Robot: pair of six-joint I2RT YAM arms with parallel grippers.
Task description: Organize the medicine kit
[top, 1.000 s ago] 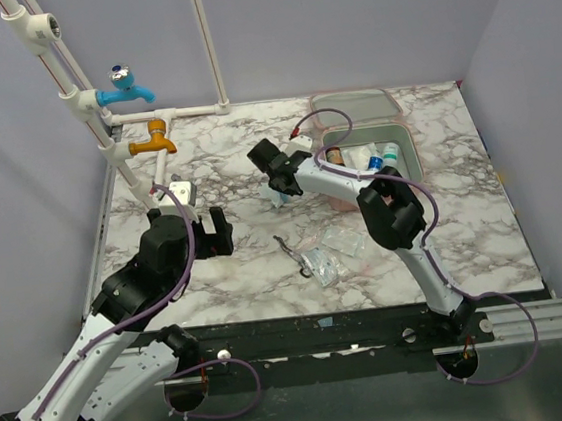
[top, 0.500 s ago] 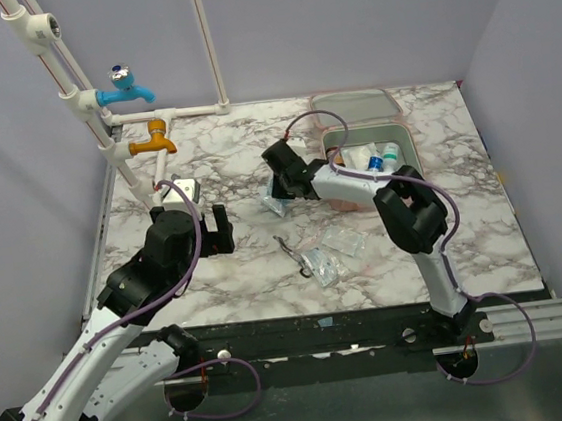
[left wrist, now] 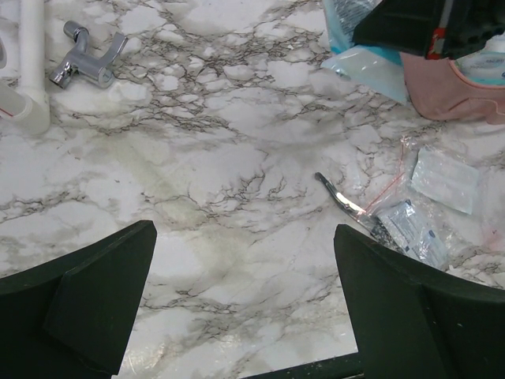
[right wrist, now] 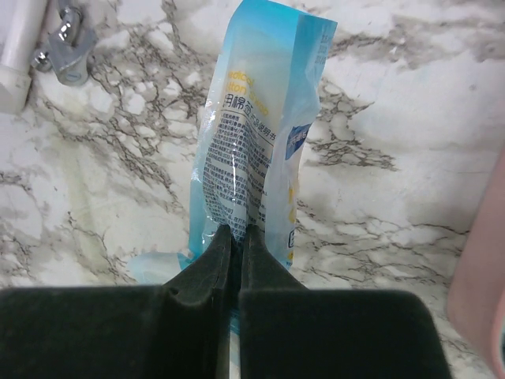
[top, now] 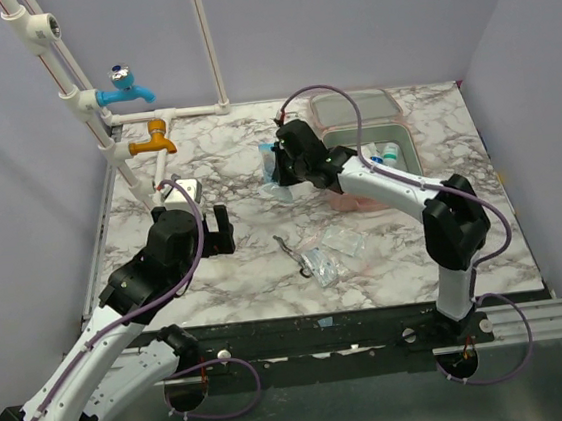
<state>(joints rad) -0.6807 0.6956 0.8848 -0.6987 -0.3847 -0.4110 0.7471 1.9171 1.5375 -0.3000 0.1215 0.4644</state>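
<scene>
The medicine kit (top: pixel 411 143), a pale pink zip case, lies open at the back right, its lid (top: pixel 355 107) flat behind it and small bottles (top: pixel 387 154) inside. Its pink corner shows in the left wrist view (left wrist: pixel 450 88) and at the right edge of the right wrist view (right wrist: pixel 483 268). My right gripper (top: pixel 278 162) (right wrist: pixel 237 230) is shut on a light blue printed packet (right wrist: pixel 260 118) (top: pixel 268 160), held above the marble just left of the kit. The packet's pale blue lower end shows beneath. My left gripper (left wrist: pixel 245 292) (top: pixel 219 231) hovers open over bare marble, holding nothing.
Metal tweezers (top: pixel 287 247) (left wrist: pixel 341 197) and clear bags of small packets (top: pixel 332 254) (left wrist: pixel 434 197) lie at mid-table. White pipes with a blue tap (top: pixel 127 86) and an orange tap (top: pixel 153 141) stand at the back left. A small chrome tap (left wrist: pixel 87 63) sits beside them.
The right arm has carried the blue packet up off the table. The left arm has barely shifted.
</scene>
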